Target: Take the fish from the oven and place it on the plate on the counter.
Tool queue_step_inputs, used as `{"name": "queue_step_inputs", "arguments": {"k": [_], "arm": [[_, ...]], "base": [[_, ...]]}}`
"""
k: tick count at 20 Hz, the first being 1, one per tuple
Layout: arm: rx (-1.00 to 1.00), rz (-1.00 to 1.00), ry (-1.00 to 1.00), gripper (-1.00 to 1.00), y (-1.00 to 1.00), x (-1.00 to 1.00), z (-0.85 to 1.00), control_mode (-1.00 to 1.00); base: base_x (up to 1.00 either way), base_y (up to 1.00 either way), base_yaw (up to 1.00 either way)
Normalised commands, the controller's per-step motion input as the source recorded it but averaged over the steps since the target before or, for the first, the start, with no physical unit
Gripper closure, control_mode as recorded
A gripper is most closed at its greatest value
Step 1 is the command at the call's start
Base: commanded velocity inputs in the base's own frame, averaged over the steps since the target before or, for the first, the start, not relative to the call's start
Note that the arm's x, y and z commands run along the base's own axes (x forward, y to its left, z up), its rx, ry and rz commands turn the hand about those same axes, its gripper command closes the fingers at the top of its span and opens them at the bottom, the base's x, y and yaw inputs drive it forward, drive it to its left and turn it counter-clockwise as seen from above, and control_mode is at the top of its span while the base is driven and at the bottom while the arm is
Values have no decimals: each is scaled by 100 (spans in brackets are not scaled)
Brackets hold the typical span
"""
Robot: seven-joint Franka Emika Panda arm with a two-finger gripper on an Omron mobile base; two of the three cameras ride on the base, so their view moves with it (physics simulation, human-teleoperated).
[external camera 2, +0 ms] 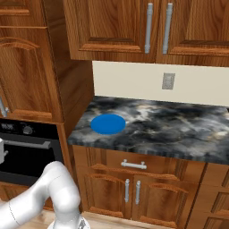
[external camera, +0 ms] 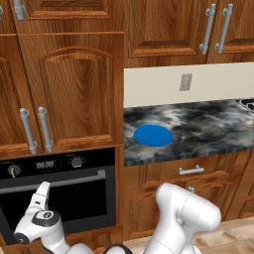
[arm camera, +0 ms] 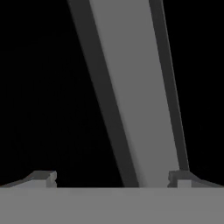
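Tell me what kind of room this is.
A kitchen, rendered: a built-in oven with knobs and a bar handle, wooden cabinets, and a marbled counter with a blue plate on it.

This is a home kitchen. Carved wooden cabinets (external camera 2: pixel 120 27) with silver bar handles line the wall above a dark marbled stone counter (external camera: pixel 208 129). A black built-in oven (external camera: pixel 59 193) with knobs and a digital display sits beside wooden drawers (external camera 2: pixel 134 165), and a wall outlet (external camera: pixel 185 82) marks the cream backsplash.
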Motion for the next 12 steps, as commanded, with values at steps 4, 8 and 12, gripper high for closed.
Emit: {"name": "queue_step_inputs", "arguments": {"k": [4,8,12], "arm": [[0,13,-10,-100,1,-12,24,-100],[0,12,-12,-100,17,-22,48,-100],[-2,11,-6,-100,28,-10,33,-100]], "base": [[0,0,0],[0,0,0],[0,0,0]]}}
